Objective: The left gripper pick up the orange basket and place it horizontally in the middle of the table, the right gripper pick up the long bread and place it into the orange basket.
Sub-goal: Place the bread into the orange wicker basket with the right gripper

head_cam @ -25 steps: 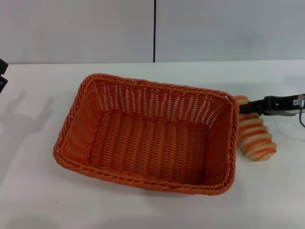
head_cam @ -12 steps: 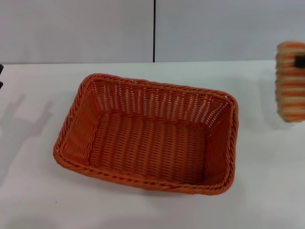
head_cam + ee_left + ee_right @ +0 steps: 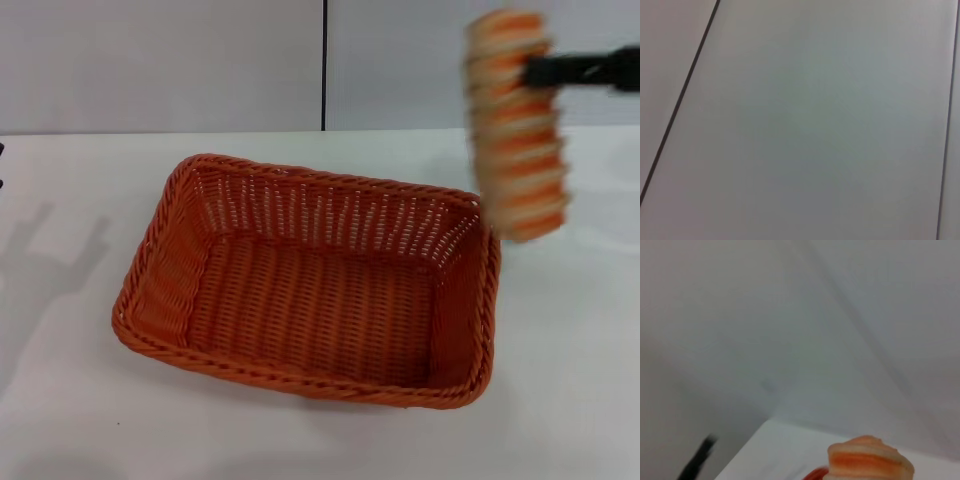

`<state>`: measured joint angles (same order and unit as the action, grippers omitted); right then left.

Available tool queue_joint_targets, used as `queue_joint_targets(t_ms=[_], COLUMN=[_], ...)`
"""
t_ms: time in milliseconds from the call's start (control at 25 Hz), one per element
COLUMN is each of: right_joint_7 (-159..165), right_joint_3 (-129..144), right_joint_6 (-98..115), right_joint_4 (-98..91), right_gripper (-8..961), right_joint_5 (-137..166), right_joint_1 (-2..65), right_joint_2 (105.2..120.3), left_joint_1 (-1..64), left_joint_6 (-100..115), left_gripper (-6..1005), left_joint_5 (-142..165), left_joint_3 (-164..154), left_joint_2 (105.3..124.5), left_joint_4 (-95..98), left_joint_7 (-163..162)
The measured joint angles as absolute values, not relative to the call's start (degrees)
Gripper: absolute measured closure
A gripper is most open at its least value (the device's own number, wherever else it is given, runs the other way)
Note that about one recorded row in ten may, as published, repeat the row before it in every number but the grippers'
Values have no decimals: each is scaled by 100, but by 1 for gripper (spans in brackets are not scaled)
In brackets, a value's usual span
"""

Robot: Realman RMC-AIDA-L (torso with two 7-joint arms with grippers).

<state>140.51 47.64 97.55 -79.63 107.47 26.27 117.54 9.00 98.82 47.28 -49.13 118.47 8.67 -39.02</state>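
The orange basket (image 3: 310, 285) lies lengthwise across the middle of the white table (image 3: 560, 380), with nothing inside it. The long bread (image 3: 515, 140), striped orange and cream, hangs nearly upright in the air over the basket's far right corner. My right gripper (image 3: 536, 72) reaches in from the right edge and is shut on the bread's upper part. One rounded end of the bread (image 3: 870, 460) shows in the right wrist view. Of my left gripper (image 3: 1, 150), only a dark sliver shows at the left edge of the head view.
A pale grey wall (image 3: 160, 60) with a dark vertical seam (image 3: 324, 60) stands behind the table. The left wrist view shows only that wall. Bare tabletop surrounds the basket on all sides.
The bread has gone from the table by the basket's right side up into the air, then left toward the basket's far right corner. The left gripper has barely moved.
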Motion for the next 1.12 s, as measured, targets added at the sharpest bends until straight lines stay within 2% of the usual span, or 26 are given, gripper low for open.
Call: queue_joint_targets(t_ms=[160, 360, 520, 680, 1120], right_joint_7=[13474, 12402, 11845, 11517, 11435], right_joint_3=[5558, 6115, 6084, 6075, 6028], right_joint_6=[9706, 9243, 8960, 8760, 9126], right_joint_4=[-7387, -5389, -4743, -4654, -4991], right_gripper=[699, 725, 749, 780, 372], right_joint_5=[10573, 10565, 10566, 10373, 10047], right_joint_1=[2919, 3780, 4033, 3990, 3783], right_joint_2=[11829, 11873, 11870, 11884, 11866], left_joint_1=[904, 966, 989, 968, 952], left_joint_6=[9906, 9918, 9943, 9962, 9997], left_gripper=[181, 182, 182, 182, 182], left_joint_5=[4729, 4729, 4729, 4729, 4729], left_joint_3=[-4908, -4897, -4895, -4888, -4869], left_joint_2=[11841, 11839, 11838, 11834, 11829], left_joint_4=[867, 876, 885, 901, 931], left_joint_7=[-3903, -3903, -3903, -3903, -3867])
